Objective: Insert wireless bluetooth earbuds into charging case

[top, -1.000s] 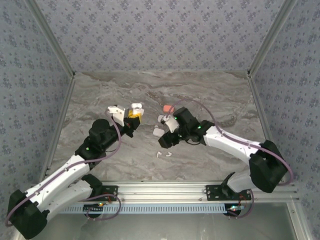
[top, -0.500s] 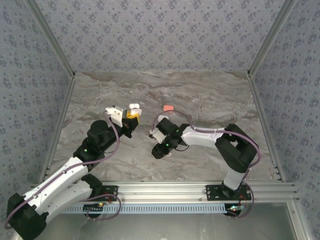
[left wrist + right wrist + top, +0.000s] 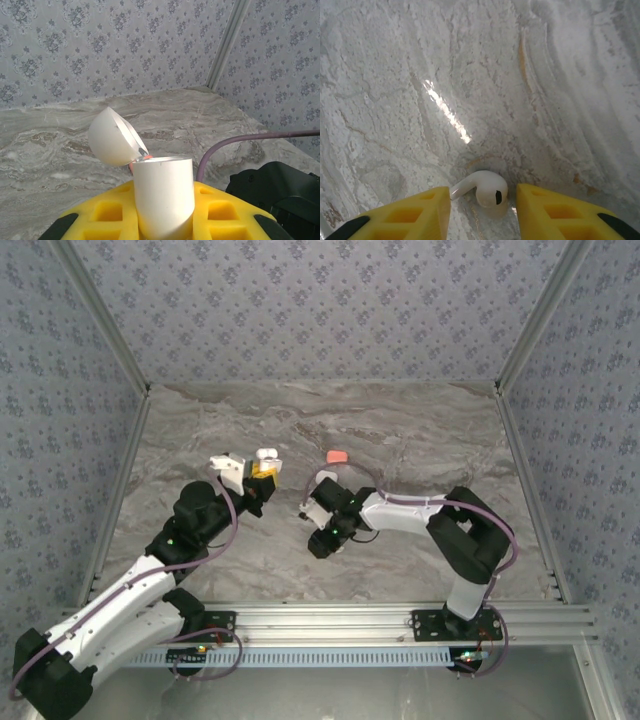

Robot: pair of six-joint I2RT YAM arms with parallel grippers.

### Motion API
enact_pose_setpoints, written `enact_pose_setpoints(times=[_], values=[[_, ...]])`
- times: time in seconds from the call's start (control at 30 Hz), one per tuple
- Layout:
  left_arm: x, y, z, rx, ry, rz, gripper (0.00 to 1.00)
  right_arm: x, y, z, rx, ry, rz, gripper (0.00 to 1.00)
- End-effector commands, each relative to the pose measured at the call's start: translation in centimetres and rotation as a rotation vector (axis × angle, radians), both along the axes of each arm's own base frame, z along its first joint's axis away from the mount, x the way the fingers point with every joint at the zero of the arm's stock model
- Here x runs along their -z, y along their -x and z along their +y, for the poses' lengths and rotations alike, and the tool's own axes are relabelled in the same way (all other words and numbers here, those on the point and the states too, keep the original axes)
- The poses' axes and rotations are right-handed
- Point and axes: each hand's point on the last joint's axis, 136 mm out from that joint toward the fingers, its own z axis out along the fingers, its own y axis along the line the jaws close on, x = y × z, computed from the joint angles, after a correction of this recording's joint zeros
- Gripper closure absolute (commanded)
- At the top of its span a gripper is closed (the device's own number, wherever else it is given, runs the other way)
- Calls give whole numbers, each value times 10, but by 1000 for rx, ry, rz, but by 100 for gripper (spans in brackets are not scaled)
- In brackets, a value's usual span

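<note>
The right fingers (image 3: 405, 217), newly swung in and lowered, are narrowing yet remain spread astride the small white stemmed plastic earbud (image 3: 487, 189) lying on the grey marbled counter (image 3: 470, 75), while the left fingers (image 3: 220, 210) pinch the open white flip-lid charging case (image 3: 162, 192) aloft at left: pickup judged imminent.

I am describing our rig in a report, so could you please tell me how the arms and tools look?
The left arm and right arm have white links and black joints, each trailing a purple cable. Small green lights glow on their black housings. The left tool and right tool carry yellow fingers with square pockets.
</note>
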Motion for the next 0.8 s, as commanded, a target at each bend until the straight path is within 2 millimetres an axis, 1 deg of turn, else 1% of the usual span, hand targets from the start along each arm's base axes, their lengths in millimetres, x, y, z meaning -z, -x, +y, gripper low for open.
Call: enact_pose_setpoints(times=[0.0, 0.2, 0.3, 0.37, 0.43, 0.53, 0.63, 0.77], values=[[-10, -1, 5, -21, 28, -24, 100, 9, 6, -4, -23, 50, 15, 61], [-10, -2, 6, -23, 29, -23, 100, 9, 4, 3, -23, 40, 2, 69], [-11, -1, 6, -22, 30, -23, 100, 2, 0, 4, -18, 25, -21, 73], [-10, -2, 5, -21, 29, -22, 100, -8, -4, 4, -9, 8, -47, 74], [-10, -2, 5, -18, 31, -21, 100, -22, -10, 4, 4, -18, -81, 75], [-11, -2, 3, -9, 39, -23, 100, -52, -21, 2, 28, -74, -152, 77], [-12, -2, -1, 8, 46, -25, 100, -90, -33, -2, 50, -137, -243, 77], [-15, -1, -9, 54, 59, -26, 100, -146, -49, -13, 78, -205, -399, 77]])
